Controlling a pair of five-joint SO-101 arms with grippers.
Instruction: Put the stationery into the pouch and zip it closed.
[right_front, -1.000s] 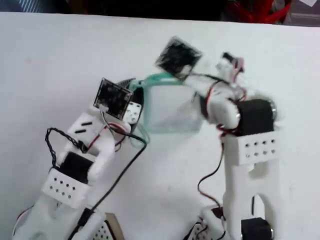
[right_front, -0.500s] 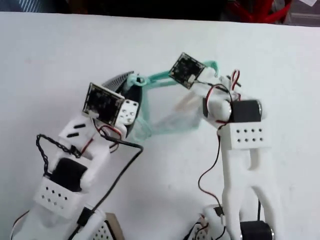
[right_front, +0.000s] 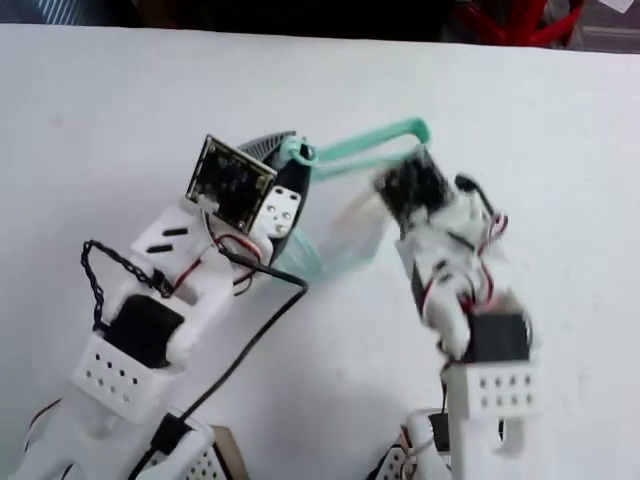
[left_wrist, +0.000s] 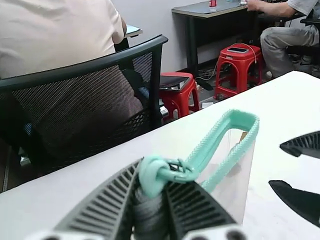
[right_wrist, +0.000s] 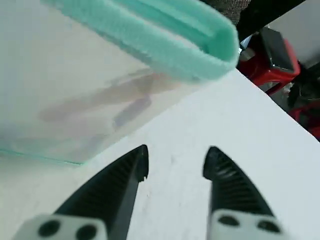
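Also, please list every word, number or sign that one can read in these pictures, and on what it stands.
None can be read.
The pouch is clear plastic with a plain teal zipper and bears no print.
The circuit board on an arm shows no legible marking; anything there is too small to read.

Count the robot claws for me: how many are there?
2. The left claw is shut on the teal zip pull of the pouch. The right claw is open, just above the table beside the pouch. None seems hidden.
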